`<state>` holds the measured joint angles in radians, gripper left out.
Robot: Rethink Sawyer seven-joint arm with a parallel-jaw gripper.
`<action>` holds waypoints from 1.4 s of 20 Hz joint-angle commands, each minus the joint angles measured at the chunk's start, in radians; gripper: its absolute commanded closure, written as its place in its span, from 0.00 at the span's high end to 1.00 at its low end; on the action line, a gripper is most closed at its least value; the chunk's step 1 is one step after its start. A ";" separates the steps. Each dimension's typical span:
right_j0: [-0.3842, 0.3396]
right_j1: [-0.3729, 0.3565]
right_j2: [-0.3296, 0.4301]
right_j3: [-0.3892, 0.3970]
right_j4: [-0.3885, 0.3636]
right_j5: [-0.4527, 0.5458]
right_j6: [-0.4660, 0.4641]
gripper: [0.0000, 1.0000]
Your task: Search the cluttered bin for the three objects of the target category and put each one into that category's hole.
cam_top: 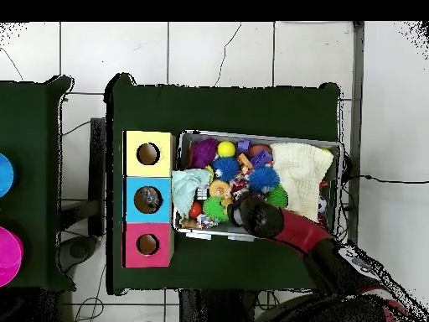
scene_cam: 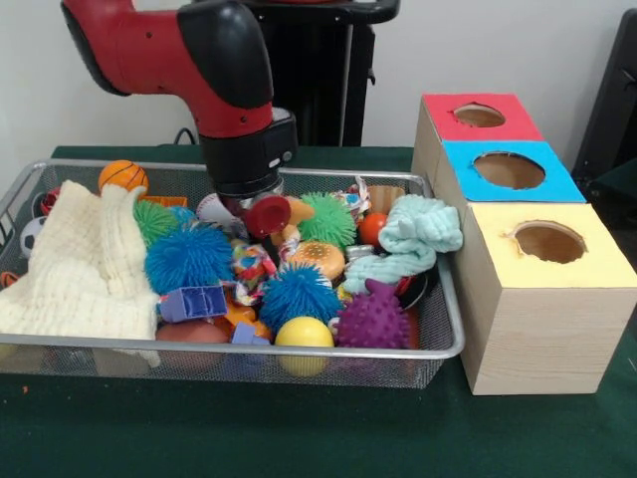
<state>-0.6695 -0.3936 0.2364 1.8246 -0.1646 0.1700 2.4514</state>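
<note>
No readable text, labels, brands or numbers on any object in either view.

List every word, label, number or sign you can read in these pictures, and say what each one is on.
None can be read.
The red, blue and yellow box tops are plain colour around their holes.
The patterned toy in the wire bin has markings too blurred to read.
The arm shows no lettering.
</note>
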 commanded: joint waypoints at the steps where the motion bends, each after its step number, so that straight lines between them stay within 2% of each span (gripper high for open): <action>1: 0.032 0.014 0.232 0.186 0.120 0.169 0.108 1.00; 6: 0.079 -0.041 0.190 0.204 0.153 0.150 0.116 1.00; 10: 0.188 -0.108 0.076 0.192 0.142 0.126 0.124 1.00; 11: 0.270 -0.134 -0.018 0.165 0.119 0.095 0.135 1.00; 12: 0.310 -0.138 -0.069 0.148 0.106 0.078 0.135 1.00; 13: 0.380 -0.138 -0.151 0.121 0.087 0.025 0.146 1.00; 14: 0.409 -0.130 -0.190 0.107 0.080 0.003 0.144 1.00; 15: 0.497 -0.108 -0.304 0.063 0.063 -0.053 0.150 1.00; 19: 0.710 -0.048 -0.586 -0.054 0.073 -0.105 0.119 1.00; 21: 0.745 -0.040 -0.647 -0.070 0.081 -0.121 0.089 1.00; 23: 0.749 -0.006 -0.668 -0.114 0.077 -0.125 0.050 1.00; 24: 0.724 0.040 -0.661 -0.142 0.083 -0.153 0.040 1.00; 28: 0.685 0.053 -0.601 -0.165 0.068 -0.197 0.022 1.00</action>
<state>0.0609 -0.4468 -0.3318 1.7836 -0.0655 0.0322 2.4514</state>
